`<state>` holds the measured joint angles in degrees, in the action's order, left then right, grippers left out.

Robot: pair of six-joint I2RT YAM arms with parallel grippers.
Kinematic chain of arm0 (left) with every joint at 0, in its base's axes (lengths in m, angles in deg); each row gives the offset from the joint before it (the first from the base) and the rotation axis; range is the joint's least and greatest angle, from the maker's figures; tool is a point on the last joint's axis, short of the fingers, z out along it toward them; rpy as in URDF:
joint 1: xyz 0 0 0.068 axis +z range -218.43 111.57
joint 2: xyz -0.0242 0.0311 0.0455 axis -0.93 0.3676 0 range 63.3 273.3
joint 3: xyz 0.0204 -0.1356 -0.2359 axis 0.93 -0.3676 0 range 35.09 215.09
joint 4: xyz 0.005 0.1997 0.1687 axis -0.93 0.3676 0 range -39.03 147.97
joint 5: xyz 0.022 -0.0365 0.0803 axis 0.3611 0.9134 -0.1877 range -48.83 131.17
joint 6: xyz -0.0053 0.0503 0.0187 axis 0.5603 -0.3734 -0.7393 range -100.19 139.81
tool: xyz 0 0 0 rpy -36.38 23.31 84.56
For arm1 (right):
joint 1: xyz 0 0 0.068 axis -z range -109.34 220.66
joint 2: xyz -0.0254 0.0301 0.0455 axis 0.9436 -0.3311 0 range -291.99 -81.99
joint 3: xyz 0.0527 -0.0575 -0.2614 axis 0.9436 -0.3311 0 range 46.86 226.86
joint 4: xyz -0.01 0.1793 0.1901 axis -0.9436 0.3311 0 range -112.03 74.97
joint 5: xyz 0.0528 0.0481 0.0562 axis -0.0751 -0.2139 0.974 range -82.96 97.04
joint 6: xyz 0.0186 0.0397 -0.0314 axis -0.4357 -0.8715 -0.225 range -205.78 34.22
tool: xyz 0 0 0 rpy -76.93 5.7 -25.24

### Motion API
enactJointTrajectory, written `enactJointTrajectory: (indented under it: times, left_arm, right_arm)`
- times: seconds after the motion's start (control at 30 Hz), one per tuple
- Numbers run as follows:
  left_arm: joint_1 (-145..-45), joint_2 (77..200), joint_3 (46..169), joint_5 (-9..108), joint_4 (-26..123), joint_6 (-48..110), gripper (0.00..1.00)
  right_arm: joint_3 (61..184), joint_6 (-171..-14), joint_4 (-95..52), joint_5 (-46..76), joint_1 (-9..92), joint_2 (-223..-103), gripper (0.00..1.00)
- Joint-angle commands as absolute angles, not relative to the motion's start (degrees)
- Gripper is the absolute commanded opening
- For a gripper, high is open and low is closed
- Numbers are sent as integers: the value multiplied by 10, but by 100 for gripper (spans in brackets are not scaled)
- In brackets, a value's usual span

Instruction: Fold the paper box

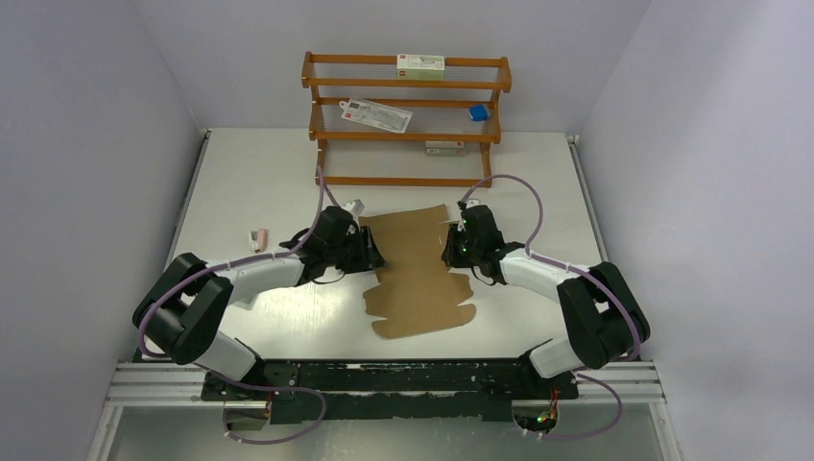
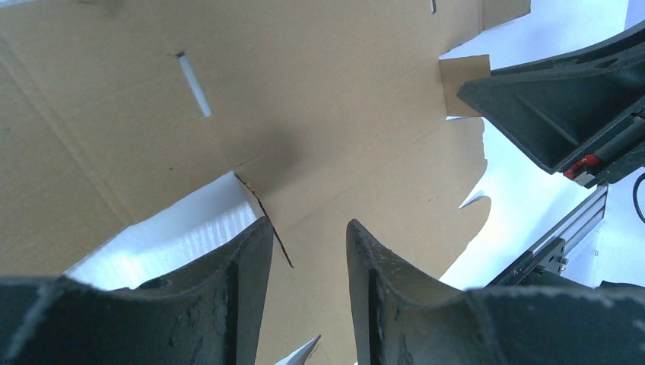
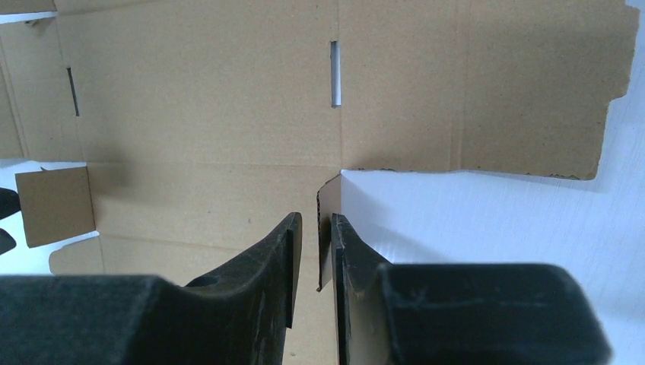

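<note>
Top external view is showing the paper box [image 1: 419, 279] lying flat on the table [image 1: 538, 192]; left gripper [image 2: 308, 226] is hovering open at its edge, right gripper [image 3: 316, 218] has its jaws around a raised flap [image 3: 328, 199]

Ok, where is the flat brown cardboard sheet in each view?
Top external: flat brown cardboard sheet, centre of the white table.
Left wrist: the sheet fills most of the frame.
Right wrist: it fills the upper and left parts.
Shared landmark: the white table bordering it.

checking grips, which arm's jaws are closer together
The right gripper: its jaws stand around a raised tab of the paper box; the left gripper has them wider apart.
</note>
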<state>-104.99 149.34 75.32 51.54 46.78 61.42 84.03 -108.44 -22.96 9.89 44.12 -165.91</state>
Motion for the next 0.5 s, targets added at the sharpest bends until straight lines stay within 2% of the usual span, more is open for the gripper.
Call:
enactJointTrajectory:
  times: [0.0, 0.47]
  left_arm:
    - [-1068, 1509, 782, 497, 479, 617, 46]
    - [-1104, 1541, 836, 444, 539, 587, 49]
  right_arm:
    - [854, -1082, -223, 83, 432, -1659, 25]
    - [857, -1076, -222, 72, 427, -1657, 27]
